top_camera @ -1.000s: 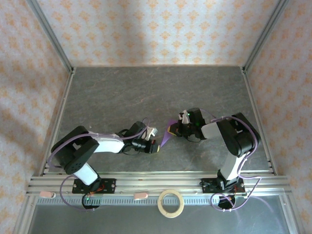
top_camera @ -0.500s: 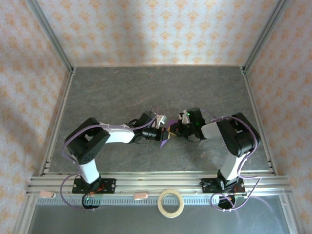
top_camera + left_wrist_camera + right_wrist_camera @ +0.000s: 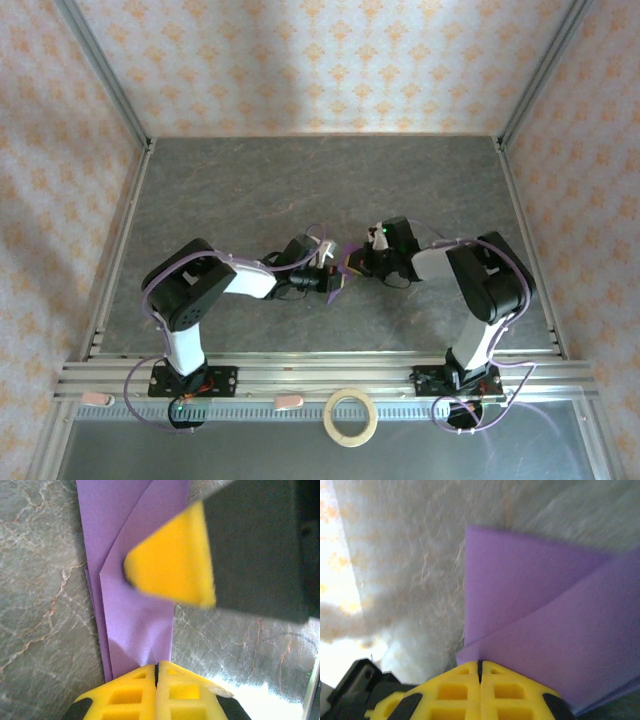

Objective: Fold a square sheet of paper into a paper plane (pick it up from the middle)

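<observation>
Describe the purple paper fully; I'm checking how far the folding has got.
The paper is thin, plain purple, folded into a narrow layered strip with diagonal creases and slight wrinkling. The shut left gripper pinches one end, the shut right gripper another edge, over the table's middle.

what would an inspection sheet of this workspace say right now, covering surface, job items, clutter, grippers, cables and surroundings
surface: grey marbled table, bare apart from the arms and the paper
job's things: purple paper, partly folded with diagonal creases, mid-table between the two grippers
clutter: tan tape ring on the front ledge, off the work area
grippers: left gripper shut on the purple paper's edge; right gripper shut on the opposite end
cables: purple cables run along both arms and loop by the bases, none across the paper
surroundings: wallpapered walls on three sides, metal frame at the corners
</observation>
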